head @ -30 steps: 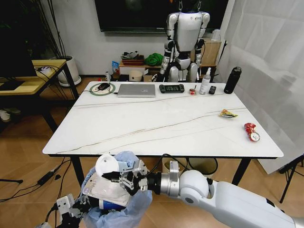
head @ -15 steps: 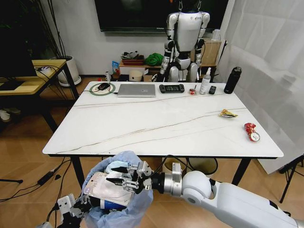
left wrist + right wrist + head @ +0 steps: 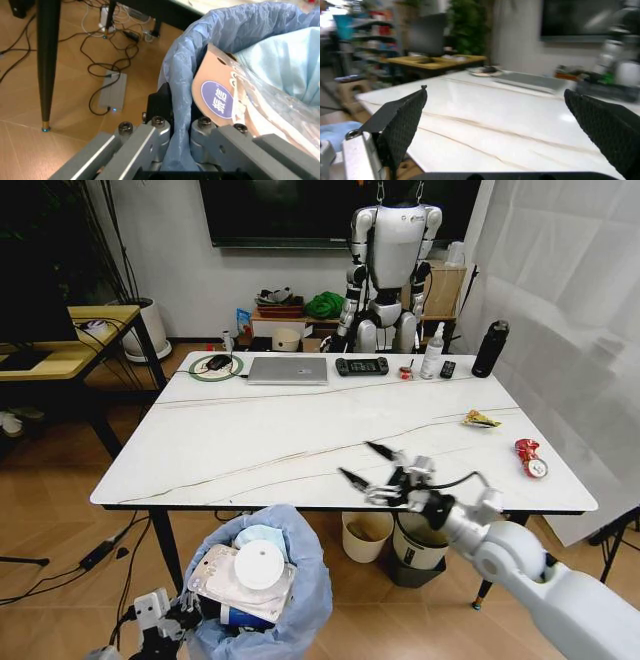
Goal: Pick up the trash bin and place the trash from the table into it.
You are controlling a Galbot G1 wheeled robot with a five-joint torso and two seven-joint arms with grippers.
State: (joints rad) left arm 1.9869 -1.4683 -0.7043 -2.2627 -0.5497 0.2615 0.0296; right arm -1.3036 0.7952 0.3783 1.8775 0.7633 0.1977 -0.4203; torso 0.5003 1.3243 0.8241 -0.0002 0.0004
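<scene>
The right arm reached forward from the lower right, its wrist raised and its gripper (image 3: 368, 463) (image 3: 507, 123) held out with the fingers spread wide apart and nothing between them. The left gripper (image 3: 165, 620) (image 3: 177, 131) sat low at the lower left, its fingers apparently clamped together on the blue-lined rim of the trash bin (image 3: 300, 580) (image 3: 185, 78), though the head view was poor.

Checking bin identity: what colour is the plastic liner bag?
Light blue, translucent crinkled plastic liner bag; clearest in the left wrist view.
</scene>
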